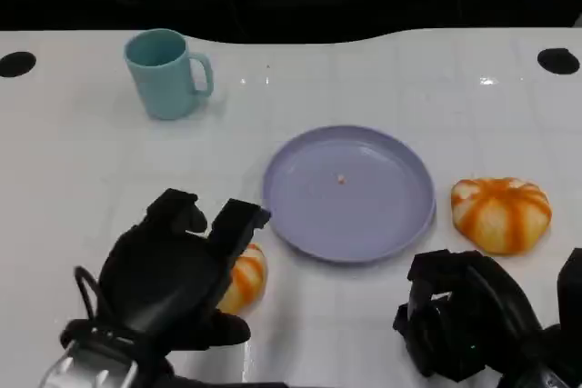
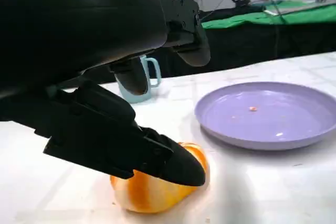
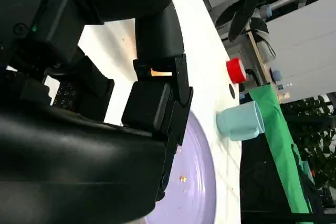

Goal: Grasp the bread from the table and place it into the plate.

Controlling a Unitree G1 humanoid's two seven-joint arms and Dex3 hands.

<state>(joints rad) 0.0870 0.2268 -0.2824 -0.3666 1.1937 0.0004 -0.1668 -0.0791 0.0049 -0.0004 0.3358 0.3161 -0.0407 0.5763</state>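
Observation:
An orange-and-white striped bread (image 1: 249, 277) lies on the white table just left of the lilac plate (image 1: 350, 193). My left hand (image 1: 173, 270) hovers over it with its fingers spread. In the left wrist view one finger (image 2: 131, 140) lies across the top of the bread (image 2: 152, 195) while the others (image 2: 184, 35) stay well above it; the bread still sits on the table. The plate (image 2: 273, 114) holds only a crumb. My right hand (image 1: 464, 324) hovers at the near right edge, fingers curled in with nothing in them.
A second striped bread (image 1: 500, 213) lies just right of the plate, ahead of my right hand. A teal mug (image 1: 166, 73) stands at the far left. Two black holes (image 1: 16, 64) (image 1: 556, 60) mark the table's far corners. The far edge meets a dark background.

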